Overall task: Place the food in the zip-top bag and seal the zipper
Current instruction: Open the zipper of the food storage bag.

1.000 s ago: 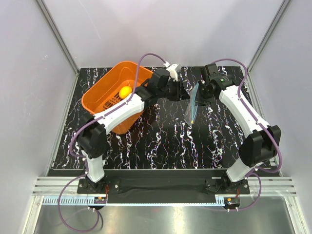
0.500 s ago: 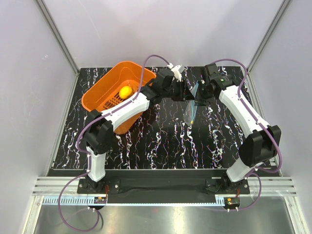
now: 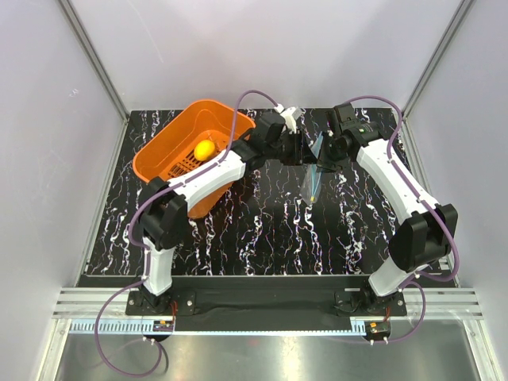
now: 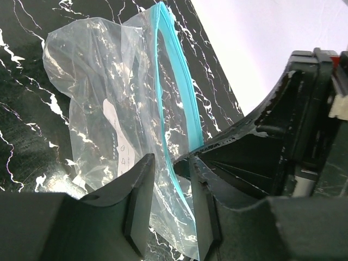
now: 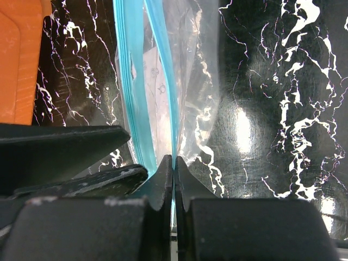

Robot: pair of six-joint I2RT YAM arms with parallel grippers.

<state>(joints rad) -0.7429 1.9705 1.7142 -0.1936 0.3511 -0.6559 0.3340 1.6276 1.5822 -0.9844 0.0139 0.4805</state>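
Moved: my left arm has swung right over the last second, bringing the left gripper (image 4: 171, 163) up to the bag's mouth; the right arm has barely shifted.
Left gripper: I see its fingers set narrowly apart, one on each side of the zipper (image 4: 179, 92), with a gap showing and the film not pinched.
Right gripper (image 5: 173, 160): pressed together on the blue strip, holding the pouch up.
Zip-top bag (image 3: 311, 181): hangs mouth-up between the two grippers at the far middle of the table (image 3: 262, 230), looking empty; I cannot tell whether its bottom touches.
Mouth: parted.
Yellow fruit (image 3: 205, 149): lies in the orange basket (image 3: 163, 155), far left, well apart from the bag.
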